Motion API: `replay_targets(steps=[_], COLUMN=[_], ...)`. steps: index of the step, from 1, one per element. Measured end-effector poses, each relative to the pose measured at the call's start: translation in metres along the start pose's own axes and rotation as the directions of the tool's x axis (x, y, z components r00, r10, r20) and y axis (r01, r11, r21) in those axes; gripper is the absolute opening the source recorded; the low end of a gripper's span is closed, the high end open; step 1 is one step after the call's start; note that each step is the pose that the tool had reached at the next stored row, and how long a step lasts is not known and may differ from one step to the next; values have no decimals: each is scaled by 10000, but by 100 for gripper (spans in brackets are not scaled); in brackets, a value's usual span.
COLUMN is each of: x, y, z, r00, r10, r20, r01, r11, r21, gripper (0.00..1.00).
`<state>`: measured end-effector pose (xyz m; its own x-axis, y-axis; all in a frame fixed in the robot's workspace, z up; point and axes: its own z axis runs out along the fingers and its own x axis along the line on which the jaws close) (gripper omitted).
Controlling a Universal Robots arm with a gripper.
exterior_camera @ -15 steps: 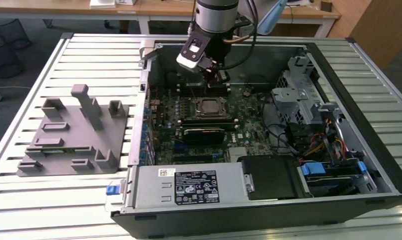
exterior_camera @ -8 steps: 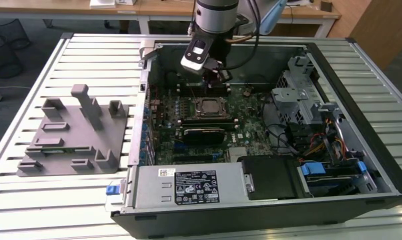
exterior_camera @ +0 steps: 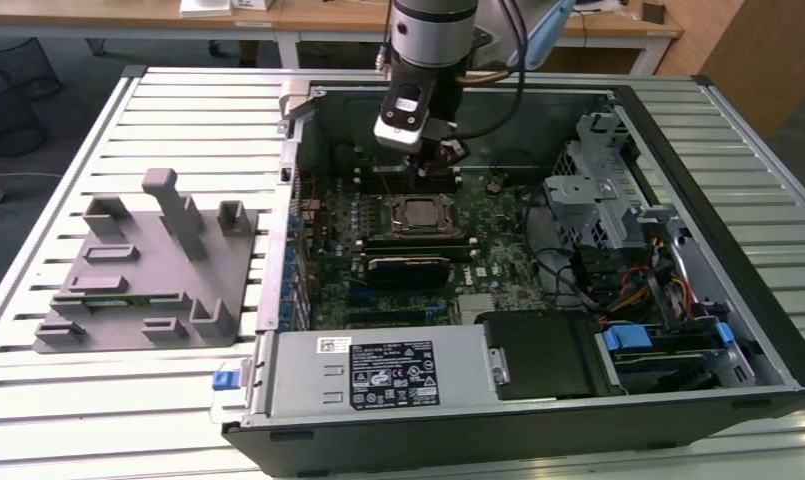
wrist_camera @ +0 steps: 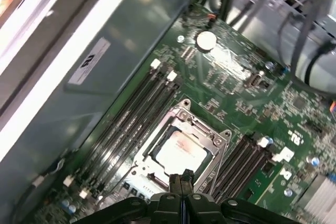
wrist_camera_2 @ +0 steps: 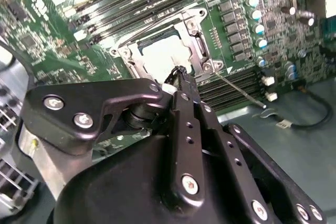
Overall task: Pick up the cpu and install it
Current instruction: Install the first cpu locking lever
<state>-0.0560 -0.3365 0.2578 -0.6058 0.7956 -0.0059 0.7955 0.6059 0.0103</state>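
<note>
Slatted metal table (exterior_camera: 135, 400) is being occupied by an open computer case (exterior_camera: 509, 440).
Cpu (wrist_camera: 181, 153) is being cradled in the motherboard socket (wrist_camera: 210, 132); gripper (wrist_camera: 181, 174), fingers pressed together on nothing, is being hung just above it.

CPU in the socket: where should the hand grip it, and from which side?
Probably from straight above, on two opposite edges of the raised metal top of the cpu. It lies flat in the socket, whose frame surrounds it, so a sideways approach looks blocked.
</note>
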Motion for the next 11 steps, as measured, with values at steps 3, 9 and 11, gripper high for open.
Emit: replay_targets(steps=[3,9,11], x=[0,0,0], y=[0,0,0], z=[3,10,11], r00=[9985,9866,9804], r10=[-544,-1629,-1970], r20=[-1,-9,-12], r01=[544,1629,1970], r11=[9985,9866,9804], r21=[0,-5,-7], gripper=[11,11,11])
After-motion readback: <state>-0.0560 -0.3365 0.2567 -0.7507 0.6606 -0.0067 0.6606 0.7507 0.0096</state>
